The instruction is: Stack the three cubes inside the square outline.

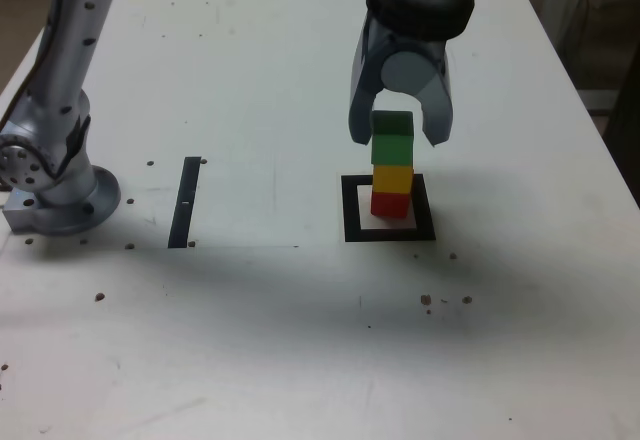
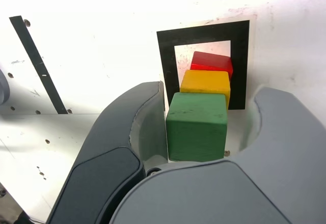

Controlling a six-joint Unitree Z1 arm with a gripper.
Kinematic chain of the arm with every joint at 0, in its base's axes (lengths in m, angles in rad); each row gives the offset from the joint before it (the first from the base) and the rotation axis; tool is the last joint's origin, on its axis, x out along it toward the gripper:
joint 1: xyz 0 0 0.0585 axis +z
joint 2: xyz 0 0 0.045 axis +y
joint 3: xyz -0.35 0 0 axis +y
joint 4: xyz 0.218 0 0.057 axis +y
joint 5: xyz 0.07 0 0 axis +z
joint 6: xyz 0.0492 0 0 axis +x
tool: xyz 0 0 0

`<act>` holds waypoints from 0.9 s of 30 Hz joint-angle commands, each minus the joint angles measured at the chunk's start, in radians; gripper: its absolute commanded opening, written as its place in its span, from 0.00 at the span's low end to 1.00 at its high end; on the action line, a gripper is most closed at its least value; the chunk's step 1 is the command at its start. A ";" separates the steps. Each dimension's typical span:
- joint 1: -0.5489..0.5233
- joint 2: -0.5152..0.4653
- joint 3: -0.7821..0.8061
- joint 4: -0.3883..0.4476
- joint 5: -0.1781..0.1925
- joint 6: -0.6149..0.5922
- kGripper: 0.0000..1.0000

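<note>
The green cube [image 1: 392,140] tops a three-cube stack — yellow cube [image 1: 392,177] beneath it, red cube [image 1: 390,203] at the bottom — standing inside the square outline [image 1: 350,210] on the white table [image 1: 300,340]. The gripper [image 1: 396,138] hangs over the stack, jaws parted to either side of the green cube (a gap shows on one side in the wrist view). A black strip [image 1: 186,202] lies well apart from the outline.

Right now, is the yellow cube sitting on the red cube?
Touching. The exterior view shows the yellow cube resting directly on the red cube, no gap.
</note>
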 commanded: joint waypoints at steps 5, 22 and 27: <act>0.002 -0.007 0.011 0.008 -0.001 -0.012 0.99; -0.019 -0.236 0.027 0.033 -0.022 -0.021 0.99; -0.033 -0.420 0.092 0.042 -0.001 -0.022 0.99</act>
